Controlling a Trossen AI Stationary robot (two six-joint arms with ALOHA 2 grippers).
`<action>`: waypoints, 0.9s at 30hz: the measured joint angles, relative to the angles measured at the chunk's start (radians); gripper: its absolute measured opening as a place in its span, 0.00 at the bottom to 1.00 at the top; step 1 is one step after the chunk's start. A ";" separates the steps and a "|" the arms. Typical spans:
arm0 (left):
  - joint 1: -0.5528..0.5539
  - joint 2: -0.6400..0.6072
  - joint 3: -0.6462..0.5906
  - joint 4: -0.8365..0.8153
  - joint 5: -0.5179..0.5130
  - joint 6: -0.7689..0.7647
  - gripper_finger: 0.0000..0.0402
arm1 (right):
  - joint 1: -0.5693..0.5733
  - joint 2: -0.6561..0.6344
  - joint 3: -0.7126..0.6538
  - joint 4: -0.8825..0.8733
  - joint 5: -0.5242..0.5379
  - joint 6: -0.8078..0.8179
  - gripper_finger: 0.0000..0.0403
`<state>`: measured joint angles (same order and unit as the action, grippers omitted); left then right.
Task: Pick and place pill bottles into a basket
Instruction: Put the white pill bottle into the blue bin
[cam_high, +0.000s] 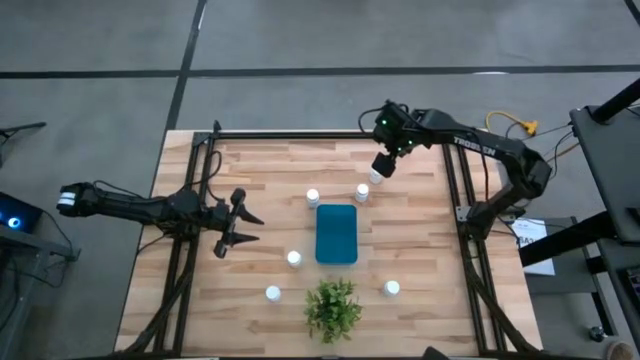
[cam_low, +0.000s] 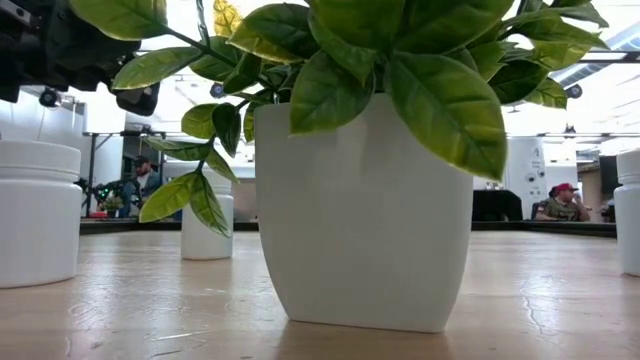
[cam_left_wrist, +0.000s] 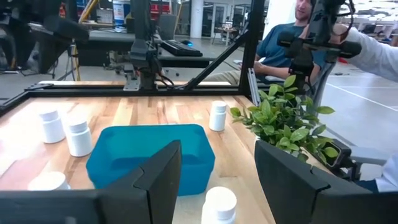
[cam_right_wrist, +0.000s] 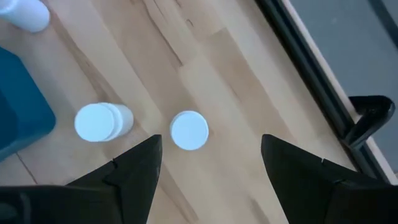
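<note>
Right gripper (cam_right_wrist: 208, 165), fingers spread, hovers above an upright pill bottle (cam_right_wrist: 189, 130); left gripper's (cam_left_wrist: 217, 180) fingers spread too.

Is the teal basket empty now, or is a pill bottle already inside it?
Empty. The basket shows only its bare teal floor from above; the visible bottles stand on the table.

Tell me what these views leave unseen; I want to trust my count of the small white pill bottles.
- Low view: the white plant pot hides the teal rectangular plastic basket.
- Low view: the picture's right edge cuts off one white pill bottle.
- High view: the open right gripper partly covers the bottle beneath it.
- Left wrist view: the open left gripper has fingers hiding the basket's near wall.
</note>
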<state>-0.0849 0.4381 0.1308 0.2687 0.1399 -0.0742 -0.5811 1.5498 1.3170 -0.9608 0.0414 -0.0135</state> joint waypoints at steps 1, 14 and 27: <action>0.000 0.000 -0.002 0.000 0.003 0.000 0.47 | 0.000 0.007 -0.001 -0.001 -0.001 0.000 0.66; 0.000 0.000 -0.004 0.002 0.007 0.001 0.47 | 0.000 0.059 -0.010 0.029 0.011 -0.019 0.74; -0.001 0.001 -0.006 0.001 0.013 -0.003 0.47 | 0.000 0.110 -0.010 -0.005 0.011 0.008 0.90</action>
<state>-0.0856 0.4389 0.1249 0.2700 0.1524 -0.0771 -0.5816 1.6598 1.3067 -0.9656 0.0521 -0.0051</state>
